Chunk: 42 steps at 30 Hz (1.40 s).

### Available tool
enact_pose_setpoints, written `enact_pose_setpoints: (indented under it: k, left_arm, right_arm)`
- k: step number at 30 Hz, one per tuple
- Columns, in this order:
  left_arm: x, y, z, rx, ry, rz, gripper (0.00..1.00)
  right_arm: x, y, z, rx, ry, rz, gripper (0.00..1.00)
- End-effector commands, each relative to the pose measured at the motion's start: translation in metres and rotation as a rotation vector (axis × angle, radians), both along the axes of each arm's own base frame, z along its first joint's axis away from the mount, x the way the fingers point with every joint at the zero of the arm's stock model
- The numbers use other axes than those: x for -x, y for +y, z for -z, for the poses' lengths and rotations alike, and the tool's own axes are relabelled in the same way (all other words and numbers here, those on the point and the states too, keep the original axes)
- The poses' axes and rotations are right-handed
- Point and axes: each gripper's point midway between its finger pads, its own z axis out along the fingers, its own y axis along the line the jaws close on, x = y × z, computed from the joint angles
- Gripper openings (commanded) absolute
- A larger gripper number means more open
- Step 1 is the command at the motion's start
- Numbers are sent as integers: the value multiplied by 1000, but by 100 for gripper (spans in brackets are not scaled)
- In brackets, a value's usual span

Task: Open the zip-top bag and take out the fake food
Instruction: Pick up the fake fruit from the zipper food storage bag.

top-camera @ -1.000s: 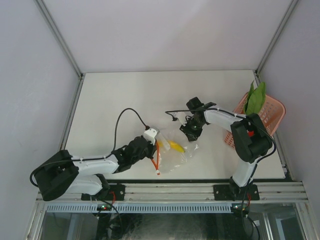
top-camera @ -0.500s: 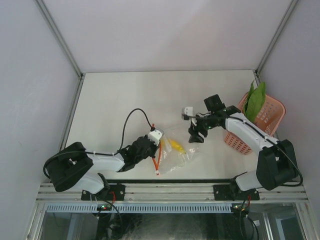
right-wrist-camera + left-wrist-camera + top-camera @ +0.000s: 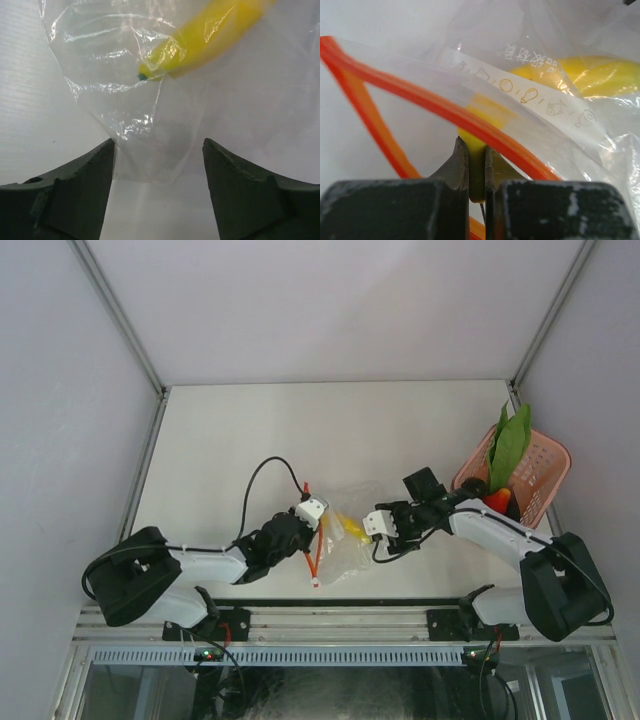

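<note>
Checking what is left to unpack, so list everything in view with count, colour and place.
zip-top bag: one, clear with red-orange zipper, front centre of table
banana: one, yellow, inside the bag
basket: one, pink, table's right edge
leafy vegetable: one, green, standing in basket
round fruit: at least one, red-orange, in basket, partly hidden
table: one, white
left gripper: shut on the bag's zipper edge
right gripper: open, straddling the bag's opposite corner

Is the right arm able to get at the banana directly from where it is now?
Probably not: the right tool, open, faces the zip-top bag's closed end, so plastic covers the banana; the mouth is by the left tool.
</note>
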Motion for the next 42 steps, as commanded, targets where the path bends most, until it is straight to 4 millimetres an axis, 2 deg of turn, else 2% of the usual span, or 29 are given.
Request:
enact_pose_setpoints:
  k: [1, 5, 6, 8, 10, 13, 16, 20, 27, 32, 36, 42]
  left_arm:
    - [-10, -17, -36, 117, -53, 11, 0]
    - [-8, -19, -38, 150, -7, 11, 0]
    - [-8, -20, -38, 158, 7, 13, 0]
    - [-8, -22, -40, 177, 33, 17, 0]
    - [-9, -26, -42, 204, 63, 21, 0]
    - [-11, -32, -45, 244, 118, 28, 0]
    - [-13, -36, -49, 272, 181, 27, 0]
    - [-11, -29, -51, 264, 247, 7, 0]
    - [-3, 8, -40, 137, 268, -91, 0]
    - [4, 24, -41, 122, 265, -125, 0]
    - [7, 46, -32, 67, 253, -190, 0]
    - [13, 65, -27, 71, 260, -267, 0]
  right_arm:
    - [-28, 9, -1, 44, -142, -1, 63]
    - [-27, 18, -8, 35, -161, -16, 32]
    - [-26, 20, -10, 31, -167, -29, 29]
    - [-22, 25, -15, 15, -177, -52, 15]
    - [-18, 30, -19, -2, -186, -70, 7]
    - [-14, 37, -23, -14, -199, -86, 0]
    - [-18, 38, -23, -1, -222, -77, 0]
    - [-32, 31, -23, 33, -270, -23, 0]
    - [-53, 15, -29, 52, -314, 72, 0]
    - [-61, 10, -26, 85, -349, 102, 0]
    - [-70, 4, -28, 94, -363, 151, 0]
    - [-81, -5, -32, 68, -347, 243, 0]
